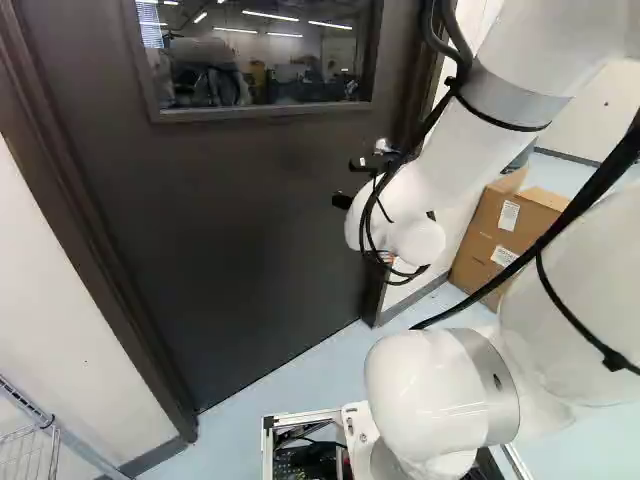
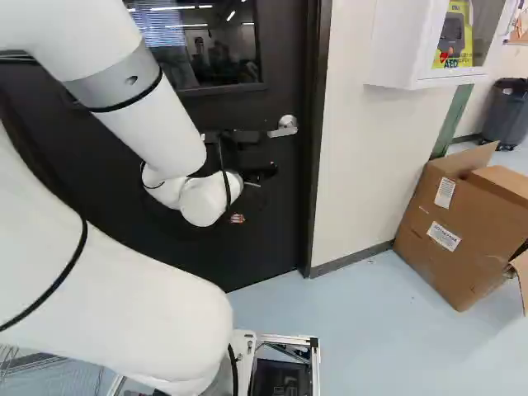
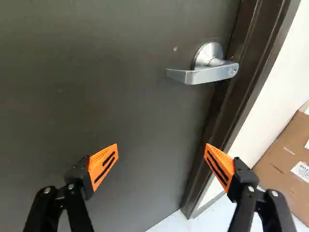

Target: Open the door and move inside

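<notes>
In the right base view my gripper (image 2: 241,148) is a dark shape in front of the door (image 2: 264,223), close to the silver lever handle (image 2: 286,126); its fingertips are hard to make out there. The wrist view shows the gripper (image 3: 161,150) open, its orange pads wide apart with nothing between them. Ahead of the fingers and off toward the door frame is the lever handle (image 3: 205,73), roughly level and untouched. The dark door (image 1: 250,230), with a window (image 1: 260,55), stands closed in its frame.
The door frame (image 2: 316,148) borders a white wall (image 2: 355,173). A wall-mounted white cabinet (image 2: 404,41) and an open cardboard box (image 2: 458,223) are right of the door. A wire rack (image 1: 40,440) stands left of it. A grey bin (image 2: 505,114) is farther back.
</notes>
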Robot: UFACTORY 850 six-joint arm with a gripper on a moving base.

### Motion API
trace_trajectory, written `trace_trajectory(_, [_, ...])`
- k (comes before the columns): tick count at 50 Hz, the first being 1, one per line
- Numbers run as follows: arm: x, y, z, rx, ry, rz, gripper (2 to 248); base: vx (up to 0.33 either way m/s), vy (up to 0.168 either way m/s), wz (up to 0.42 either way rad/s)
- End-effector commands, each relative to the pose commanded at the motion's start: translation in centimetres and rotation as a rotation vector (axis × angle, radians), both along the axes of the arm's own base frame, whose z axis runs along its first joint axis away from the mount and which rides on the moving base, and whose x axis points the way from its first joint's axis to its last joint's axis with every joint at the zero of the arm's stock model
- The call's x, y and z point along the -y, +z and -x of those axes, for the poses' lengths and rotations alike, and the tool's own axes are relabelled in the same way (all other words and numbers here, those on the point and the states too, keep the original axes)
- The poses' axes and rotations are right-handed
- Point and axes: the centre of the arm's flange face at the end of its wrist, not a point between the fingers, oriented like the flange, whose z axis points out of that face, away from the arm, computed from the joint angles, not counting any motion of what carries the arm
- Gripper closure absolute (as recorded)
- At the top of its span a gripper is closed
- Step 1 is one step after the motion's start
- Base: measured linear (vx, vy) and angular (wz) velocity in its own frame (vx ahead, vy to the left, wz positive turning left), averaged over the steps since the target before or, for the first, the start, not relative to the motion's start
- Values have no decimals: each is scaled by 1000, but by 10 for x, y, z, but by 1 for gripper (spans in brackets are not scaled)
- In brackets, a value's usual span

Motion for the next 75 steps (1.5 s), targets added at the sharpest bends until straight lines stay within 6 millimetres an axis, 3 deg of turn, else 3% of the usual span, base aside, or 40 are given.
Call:
trace_trajectory(50, [44, 49, -19, 97, 66, 162, 3, 0, 0, 0])
trace_trajectory(75, [59, 74, -39, 120, 178, 286, 3, 0, 0, 0])
